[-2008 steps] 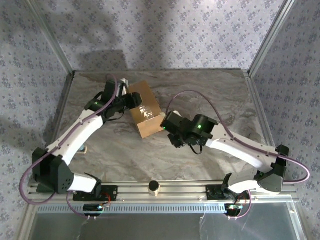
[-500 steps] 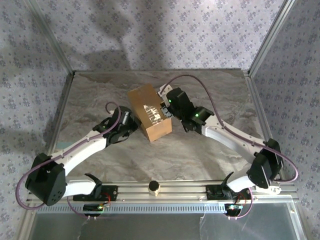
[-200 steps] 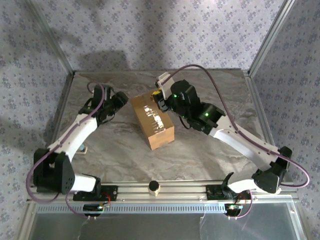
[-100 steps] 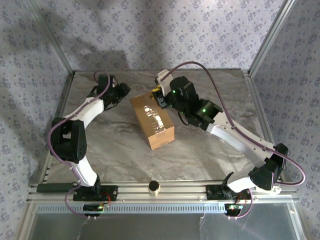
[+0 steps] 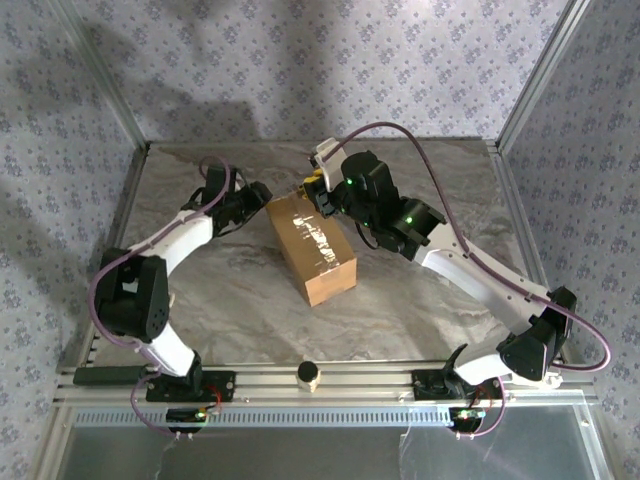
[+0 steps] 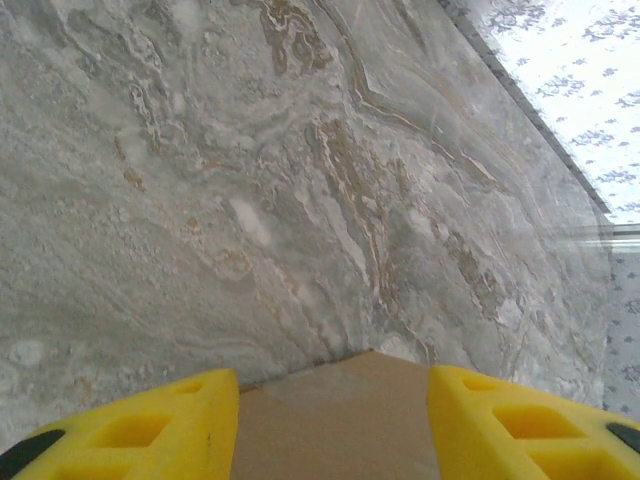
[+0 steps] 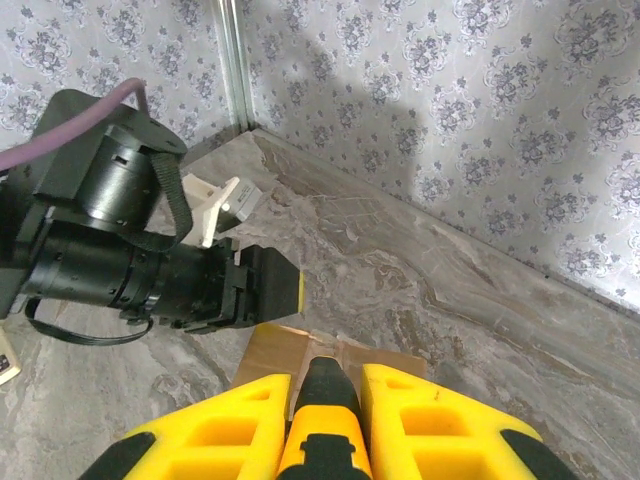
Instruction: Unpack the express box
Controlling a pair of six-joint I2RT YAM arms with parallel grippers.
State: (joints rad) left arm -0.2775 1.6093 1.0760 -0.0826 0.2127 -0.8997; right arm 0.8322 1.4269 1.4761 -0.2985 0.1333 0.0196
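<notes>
The express box, a tan carton with glossy tape along its top seam, lies slanted in the middle of the marble table. My left gripper is at its far left corner. In the left wrist view the cardboard fills the gap between the yellow fingers, and the left gripper is half open. My right gripper hovers over the box's far end, shut on a yellow and black cutter. The cutter's black tip points at the taped seam, right gripper just behind it.
Wallpapered walls and metal frame posts close in the table on the left, back and right. A small cylinder stands on the front rail between the arm bases. Bare marble lies right of the box and in front of it.
My left gripper has come in from the left rear to the box's far left corner and narrowed onto it. The box has turned slightly. The right gripper has moved up over the far end.
</notes>
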